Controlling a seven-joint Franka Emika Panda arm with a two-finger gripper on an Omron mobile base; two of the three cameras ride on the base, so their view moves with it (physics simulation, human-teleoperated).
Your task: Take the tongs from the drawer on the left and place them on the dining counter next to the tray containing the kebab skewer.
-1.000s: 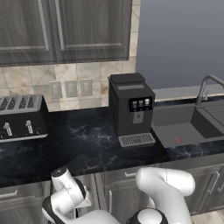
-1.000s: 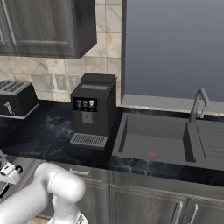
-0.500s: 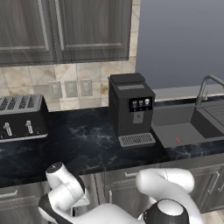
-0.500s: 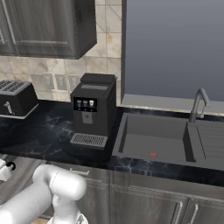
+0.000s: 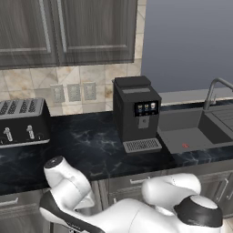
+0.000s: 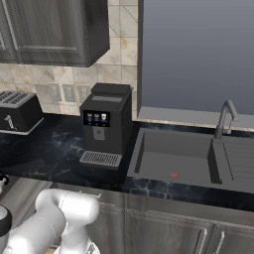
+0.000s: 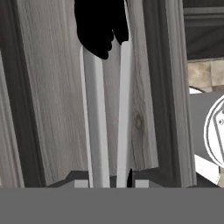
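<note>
Fingers [image 7: 81, 183] pinch the tongs [image 7: 106, 113] (two pale arms running up between them), squeezed near one end to lift them from the drawer [image 7: 48, 100] below.

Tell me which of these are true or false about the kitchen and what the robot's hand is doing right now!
1. The coffee machine stands on the black counter between the toaster and the sink. True.
2. The toaster sits inside the sink. False: it stands on the counter, far from the sink, on the other side of the coffee machine.
3. In the hand view, the gripper is closed on the tongs, whose two pale arms run up to a black end. True.
4. The tongs lie on the counter beside the coffee machine. False: they are in the gripper, over the pale wood-grain inside of the drawer.
5. Water is running from the faucet. False: no water shows.
</note>
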